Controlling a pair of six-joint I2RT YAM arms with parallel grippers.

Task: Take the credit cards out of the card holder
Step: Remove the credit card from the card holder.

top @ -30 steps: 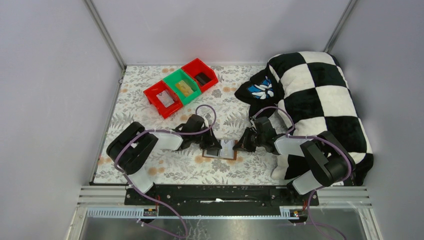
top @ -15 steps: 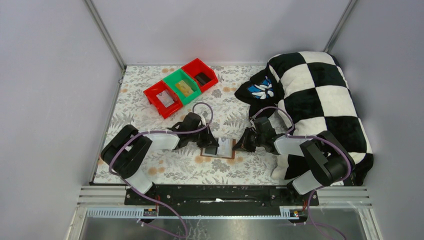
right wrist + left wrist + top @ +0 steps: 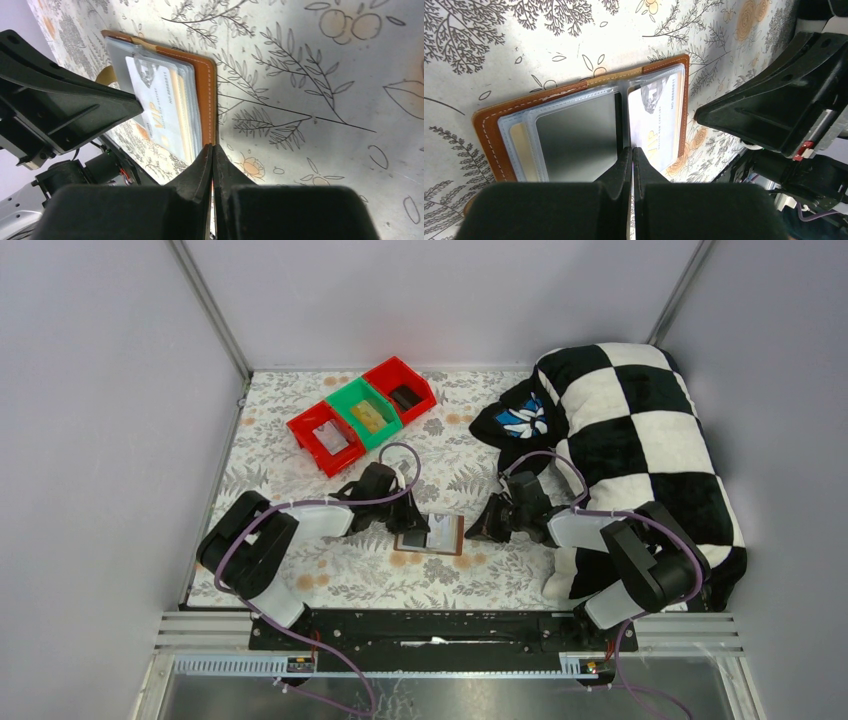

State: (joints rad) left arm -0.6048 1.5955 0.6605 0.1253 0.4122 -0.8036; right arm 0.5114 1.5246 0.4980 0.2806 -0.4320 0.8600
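Observation:
The card holder (image 3: 432, 534) lies open on the floral table between my two grippers. In the left wrist view its brown rim (image 3: 486, 135) frames clear sleeves that hold a dark grey card (image 3: 574, 135) and a white VIP card (image 3: 656, 125). My left gripper (image 3: 632, 150) is shut, its tips over the middle fold; it shows in the top view (image 3: 410, 527) at the holder's left side. My right gripper (image 3: 212, 147) is shut, its tips at the holder's brown right edge (image 3: 207, 95); in the top view (image 3: 478, 531) it sits just right of the holder. The VIP card (image 3: 160, 120) is still in its sleeve.
A red bin (image 3: 325, 437), a green bin (image 3: 363, 412) and a second red bin (image 3: 402, 388) stand in a row at the back left. A black-and-white checkered blanket (image 3: 630, 440) and a dark cloth with a blue-white print (image 3: 520, 420) fill the right side. Grey walls close in the table.
My left gripper has drawn back a little to the left, and the card holder has shifted slightly left with it. The right arm has hardly moved.

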